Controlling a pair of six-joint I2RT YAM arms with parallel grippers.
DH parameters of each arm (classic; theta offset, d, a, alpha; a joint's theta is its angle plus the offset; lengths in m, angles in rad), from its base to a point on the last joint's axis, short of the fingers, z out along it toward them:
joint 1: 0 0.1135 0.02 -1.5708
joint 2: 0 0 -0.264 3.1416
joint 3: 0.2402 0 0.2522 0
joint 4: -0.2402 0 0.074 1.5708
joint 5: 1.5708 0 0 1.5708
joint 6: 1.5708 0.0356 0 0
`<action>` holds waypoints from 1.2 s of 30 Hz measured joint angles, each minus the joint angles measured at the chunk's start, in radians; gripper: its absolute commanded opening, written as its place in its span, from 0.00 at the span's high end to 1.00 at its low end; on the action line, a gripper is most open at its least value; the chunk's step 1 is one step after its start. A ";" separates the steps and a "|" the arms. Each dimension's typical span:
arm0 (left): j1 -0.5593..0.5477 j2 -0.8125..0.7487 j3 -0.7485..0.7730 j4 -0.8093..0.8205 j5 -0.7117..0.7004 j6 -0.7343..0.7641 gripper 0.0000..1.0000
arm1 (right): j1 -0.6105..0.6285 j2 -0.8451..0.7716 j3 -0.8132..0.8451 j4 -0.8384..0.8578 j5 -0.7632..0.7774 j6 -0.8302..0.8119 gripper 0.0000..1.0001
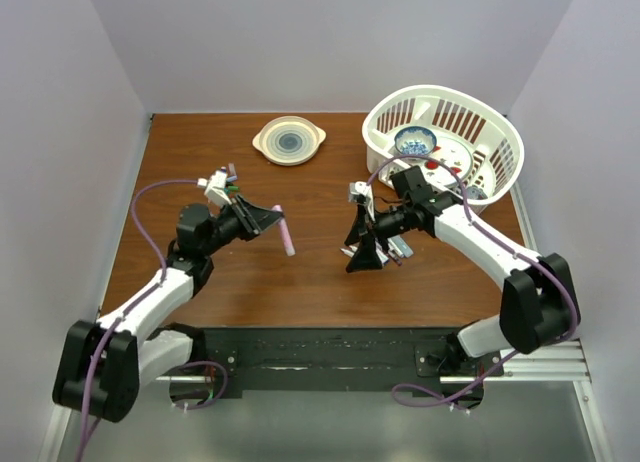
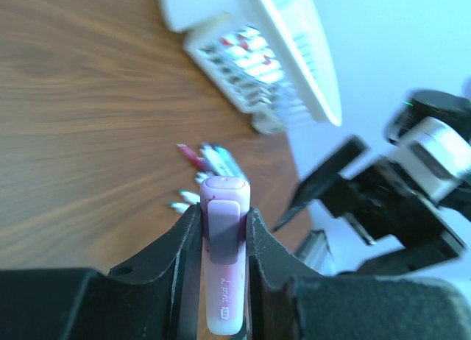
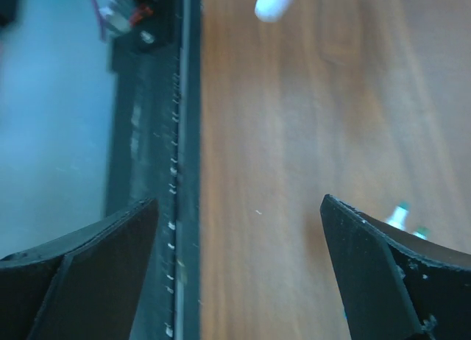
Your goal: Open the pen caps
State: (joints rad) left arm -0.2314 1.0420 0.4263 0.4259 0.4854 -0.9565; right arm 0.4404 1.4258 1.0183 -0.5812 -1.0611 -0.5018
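My left gripper (image 1: 272, 220) (image 2: 223, 213) is shut on a pink-lilac pen (image 1: 286, 234), held above the table left of centre. The pen's purple cap (image 2: 224, 202), with its clip facing the camera, sits on the pen and pokes out just past the fingertips. My right gripper (image 1: 365, 254) (image 3: 239, 200) hangs open over the wood to the right of the pen, with nothing between its fingers. A small heap of other pens (image 1: 399, 246) (image 2: 207, 160) lies on the table under the right arm. Two of their tips (image 3: 406, 219) peek past the right finger.
A white slatted basket (image 1: 500, 132) holding dishes stands at the back right. A cream plate (image 1: 289, 140) sits at the back centre. The table's dark front rail (image 3: 180, 171) runs close by the right gripper. A pale rounded pen end (image 3: 274, 1) shows at the top of the right wrist view.
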 measured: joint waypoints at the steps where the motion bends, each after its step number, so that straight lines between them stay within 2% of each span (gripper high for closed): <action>1: -0.034 0.028 0.000 0.057 0.006 -0.014 1.00 | 0.003 0.016 -0.005 0.016 -0.022 0.034 0.09; 5: -0.149 0.114 0.001 0.229 0.001 -0.058 1.00 | 0.015 0.002 -0.091 0.208 -0.064 0.246 0.15; 10: -0.235 0.197 0.023 0.339 -0.025 -0.084 1.00 | 0.032 -0.012 -0.162 0.431 -0.021 0.525 0.20; 15: -0.298 0.263 0.071 0.402 -0.068 -0.100 1.00 | 0.066 -0.011 -0.168 0.560 0.054 0.686 0.22; 18: -0.336 0.291 0.083 0.432 -0.089 -0.107 1.00 | 0.087 -0.010 -0.168 0.596 0.084 0.735 0.28; 22: -0.386 0.323 0.089 0.443 -0.135 -0.111 1.00 | 0.095 -0.007 -0.168 0.607 0.127 0.760 0.58; 23: -0.395 0.327 0.089 0.441 -0.149 -0.116 1.00 | 0.095 -0.007 -0.168 0.607 0.140 0.761 0.78; 25: -0.410 0.328 0.089 0.434 -0.174 -0.117 1.00 | 0.095 -0.007 -0.168 0.599 0.173 0.757 1.00; 30: -0.446 0.309 0.109 0.340 -0.269 -0.081 1.00 | 0.091 0.004 -0.148 0.511 0.241 0.739 1.00; 36: -0.477 0.175 0.112 0.142 -0.433 -0.071 1.00 | 0.126 0.050 -0.074 0.446 0.232 0.659 1.00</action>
State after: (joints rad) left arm -0.7082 1.2175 0.5381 0.5682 0.0521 -1.0275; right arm 0.5663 1.4757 0.9440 -0.1352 -0.8291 0.1570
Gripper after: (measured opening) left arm 0.284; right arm 0.274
